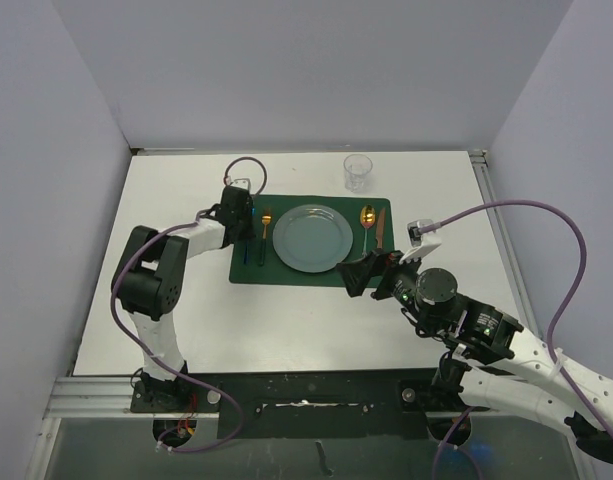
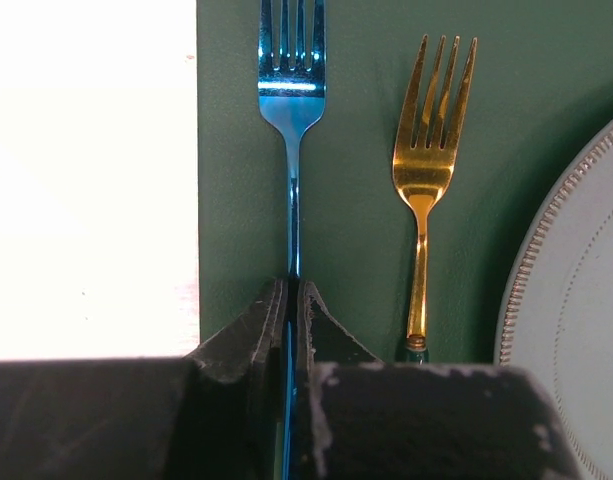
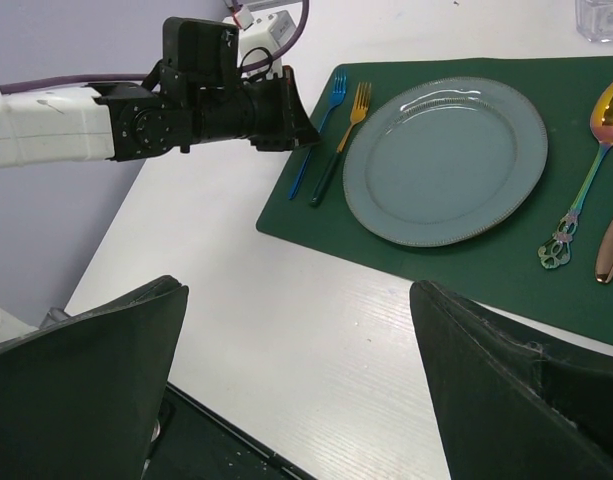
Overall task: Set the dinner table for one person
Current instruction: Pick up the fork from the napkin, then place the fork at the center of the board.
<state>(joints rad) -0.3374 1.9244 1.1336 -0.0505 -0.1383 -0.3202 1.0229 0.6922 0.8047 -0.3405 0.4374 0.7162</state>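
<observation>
On the table (image 1: 186,320) before the arms, the mat (image 1: 248,272) holds plate (image 1: 312,238), gold fork (image 2: 426,170), spoon (image 1: 367,222), knife (image 1: 382,228), glass (image 1: 358,172) beyond; left gripper (image 2: 292,290) clamps the blue fork (image 2: 291,100), right gripper (image 1: 354,275) gapes, so you've likely little left.

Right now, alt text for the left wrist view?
Left gripper shut on the handle of a blue fork lying on a dark green placemat. A gold fork lies parallel beside it; a beaded-rim plate shows at right.

Left arm stretched forward, left gripper (image 2: 294,290) pinched tight on blue fork (image 2: 291,110); right gripper (image 3: 298,300) spread wide (hovering, empty).
</observation>
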